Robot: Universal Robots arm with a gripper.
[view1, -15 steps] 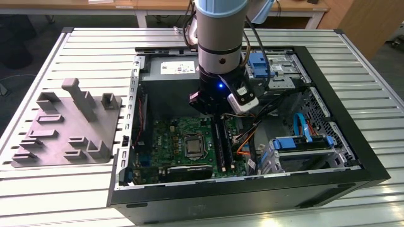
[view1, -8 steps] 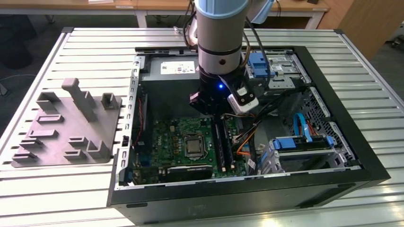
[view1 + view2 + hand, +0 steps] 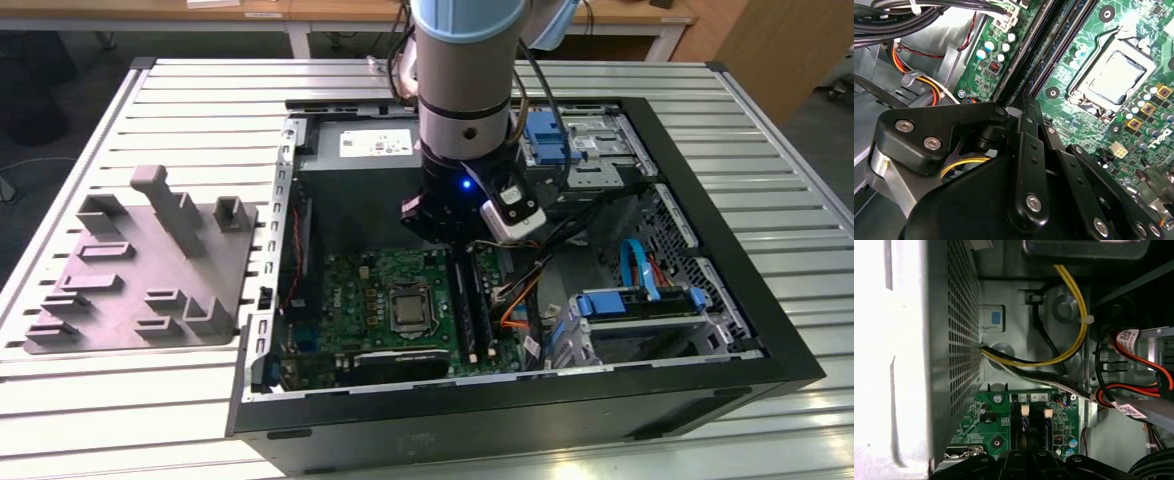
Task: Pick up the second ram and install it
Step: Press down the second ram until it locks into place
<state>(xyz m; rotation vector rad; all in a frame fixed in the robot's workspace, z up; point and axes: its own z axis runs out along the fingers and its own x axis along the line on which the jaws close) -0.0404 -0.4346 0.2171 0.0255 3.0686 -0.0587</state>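
My gripper (image 3: 450,238) hangs low inside the open computer case, over the far end of the memory slots. Its fingers (image 3: 1029,150) lie pressed together, so it is shut. The second ram (image 3: 466,300) is a long dark strip standing edge-on in the slots just to the exterior view's right of the CPU socket (image 3: 408,306). In the second wrist view the ram (image 3: 1054,55) runs away from my gripper (image 3: 1021,102), whose tips sit at its end. I cannot tell whether they touch it. In the first wrist view my gripper (image 3: 1026,456) sits over the slots with white latches (image 3: 1025,410).
A grey moulded plate (image 3: 140,265) with upright blocks lies on the slatted table at the exterior view's left. Yellow, black and orange cables (image 3: 1074,347) run close beside the slots. Blue-tabbed drive brackets (image 3: 638,302) stand at the case's right side, and its walls (image 3: 507,405) rise all round.
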